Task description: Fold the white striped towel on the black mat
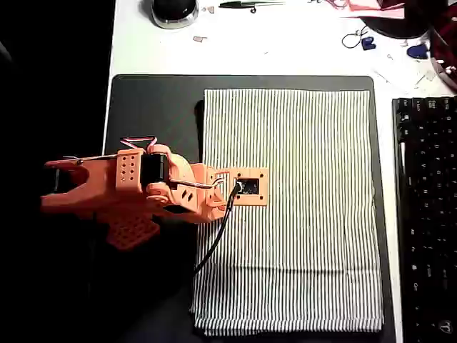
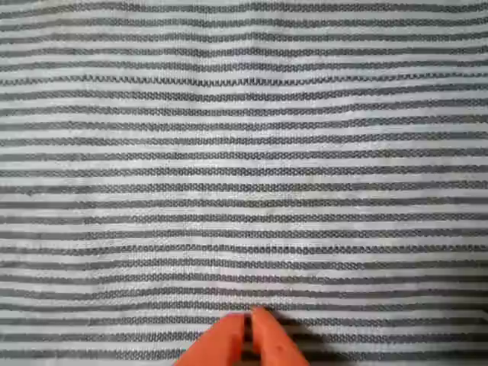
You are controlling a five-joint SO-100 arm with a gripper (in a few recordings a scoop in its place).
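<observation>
The white striped towel lies flat and spread out on the black mat, covering the mat's right two thirds. My orange arm reaches in from the left, its wrist over the towel's left part. In the wrist view the towel spans the frame with its stripes running across. My gripper shows at the bottom edge, its two orange fingertips pressed together, just above or touching the cloth. Nothing is held between them.
A black keyboard lies right of the mat. On the white table behind the mat are a round black object, a pen and small clutter at the far right. Bare mat shows left of the towel.
</observation>
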